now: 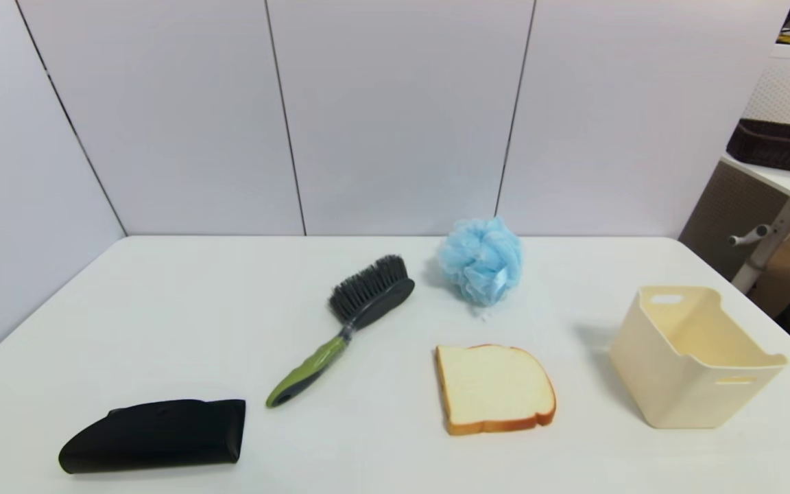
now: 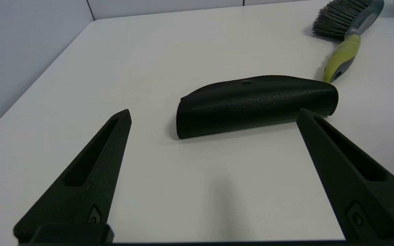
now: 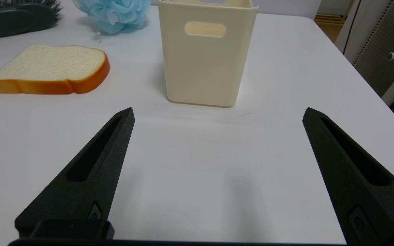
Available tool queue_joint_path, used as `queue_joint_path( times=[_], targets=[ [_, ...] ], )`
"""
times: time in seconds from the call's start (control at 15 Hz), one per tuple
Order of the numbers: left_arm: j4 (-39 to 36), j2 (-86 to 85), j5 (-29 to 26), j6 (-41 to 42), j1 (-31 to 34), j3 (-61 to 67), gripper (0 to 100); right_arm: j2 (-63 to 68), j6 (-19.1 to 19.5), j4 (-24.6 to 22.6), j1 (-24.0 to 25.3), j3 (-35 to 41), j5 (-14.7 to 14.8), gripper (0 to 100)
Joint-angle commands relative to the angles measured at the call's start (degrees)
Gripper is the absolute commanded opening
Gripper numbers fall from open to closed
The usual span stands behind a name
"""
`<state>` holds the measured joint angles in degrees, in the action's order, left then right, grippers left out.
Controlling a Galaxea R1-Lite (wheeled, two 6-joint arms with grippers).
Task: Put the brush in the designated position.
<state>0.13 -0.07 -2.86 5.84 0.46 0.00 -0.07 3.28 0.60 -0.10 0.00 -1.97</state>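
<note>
The brush (image 1: pixel 347 322) lies on the white table left of centre, with its dark bristled head toward the back and its green-and-grey handle pointing to the front left. The left wrist view shows the brush (image 2: pixel 345 37) beyond a black case. Only the head of the brush (image 3: pixel 15 15) shows in the right wrist view. My left gripper (image 2: pixel 214 114) is open above the near left of the table, well short of the brush. Near the front right, my right gripper (image 3: pixel 217 112) is open over bare tabletop. Neither arm shows in the head view. The designated position carries no mark.
A black case (image 1: pixel 155 436) lies at the front left, just before the brush handle. A bread slice (image 1: pixel 494 387) lies at centre front, a blue mesh pouf (image 1: pixel 482 259) behind it. A cream bin (image 1: pixel 693 357) stands at the right. Walls close the back and left.
</note>
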Motion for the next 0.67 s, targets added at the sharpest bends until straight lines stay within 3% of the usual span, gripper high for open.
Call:
queue_joint_path(
  times=[0.07,0.67],
  targets=[
    [-0.05,0.07,-0.04,0.05,-0.02,0.0,100,0.07,0.06,0.02,0.01,0.09,-0.05,100],
    [-0.05,0.07,0.32,-1.36,0.06,0.0,100,0.07,0.06,0.02,0.01,0.09,-0.05,100]
  ],
)
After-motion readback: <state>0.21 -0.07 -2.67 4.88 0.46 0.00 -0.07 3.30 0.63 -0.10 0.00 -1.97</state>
